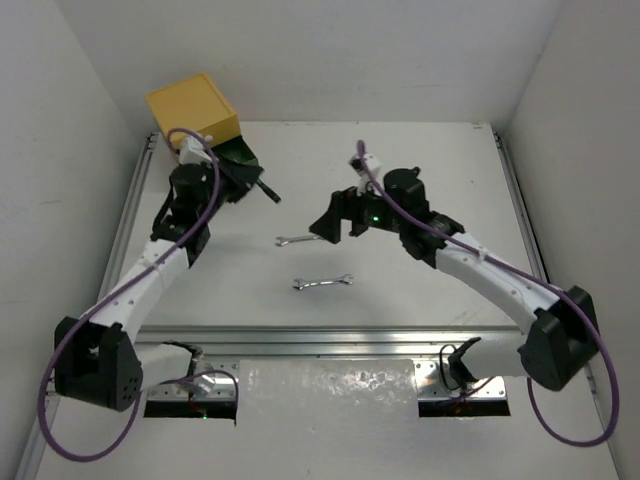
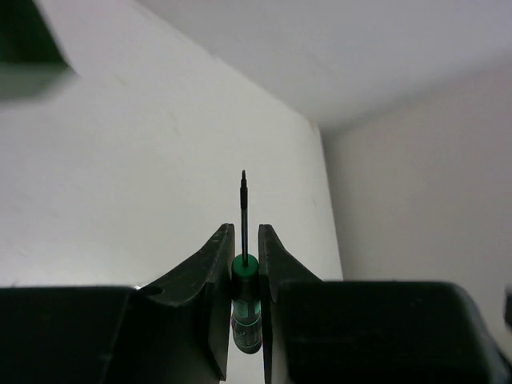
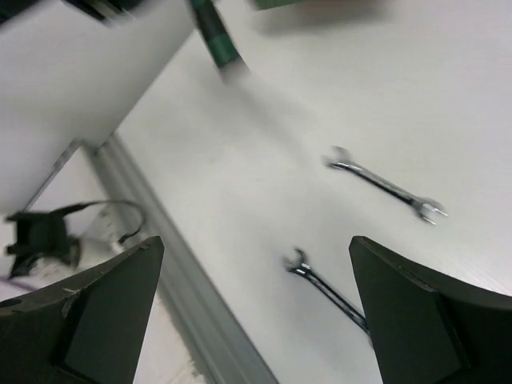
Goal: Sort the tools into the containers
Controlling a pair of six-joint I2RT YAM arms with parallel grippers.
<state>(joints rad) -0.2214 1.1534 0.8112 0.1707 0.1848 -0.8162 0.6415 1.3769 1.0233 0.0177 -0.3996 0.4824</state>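
Yellow-topped container (image 1: 192,108) stands at the far left corner in our overhead view; a farther wrench (image 1: 296,240) and a nearer wrench (image 1: 323,283) lie mid-table. At the left wrist, our left gripper (image 2: 246,234) is clamped on a green-handled screwdriver (image 2: 246,276). At the right wrist, our right gripper (image 3: 254,248) gapes wide and empty above both wrenches.

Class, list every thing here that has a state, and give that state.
Left pincer: shut on the green-handled screwdriver.
Green-handled screwdriver: gripped by its handle.
Right pincer: open, empty.
Far wrench: lying loose on the table.
Near wrench: lying loose on the table.
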